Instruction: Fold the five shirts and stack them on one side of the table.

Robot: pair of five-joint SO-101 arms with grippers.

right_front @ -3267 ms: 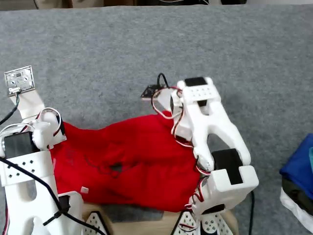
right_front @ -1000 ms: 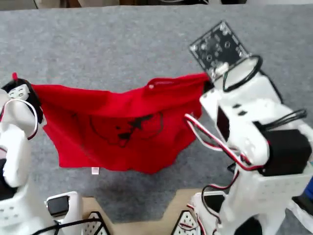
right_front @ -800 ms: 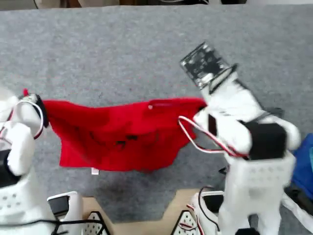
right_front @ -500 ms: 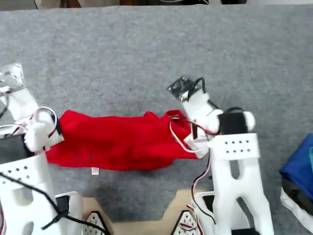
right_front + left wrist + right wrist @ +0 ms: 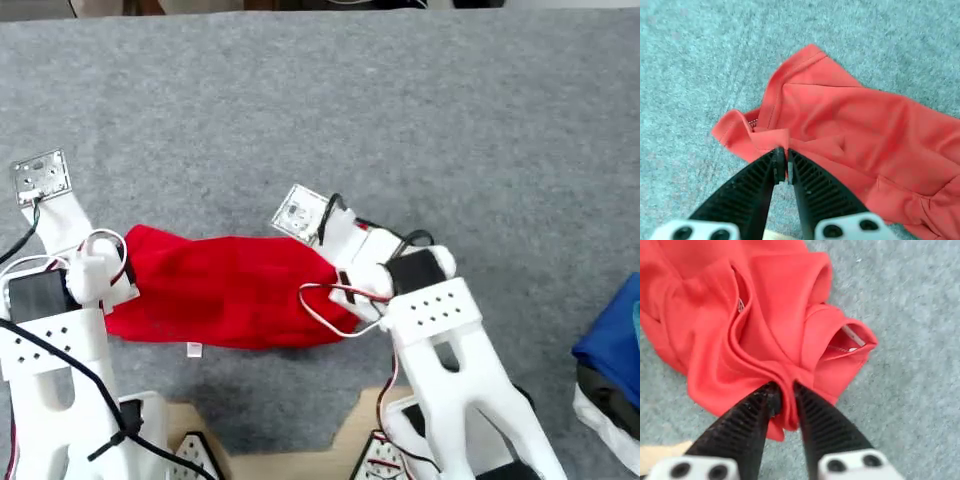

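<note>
Left end effector [image 5: 781,167] clamped on a hem fold at one end of the red shirt [image 5: 225,290]; right end effector [image 5: 785,395] clamped on bunched cloth at the other. Shirt is held up at both ends over the surface [image 5: 420,100], long axis parallel to its near edge.

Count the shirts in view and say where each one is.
5: the red shirt is held mid-table; a blue shirt, a teal shirt, a dark shirt and a white shirt are piled at the table's right edge, cut off, so more may be hidden.
</note>
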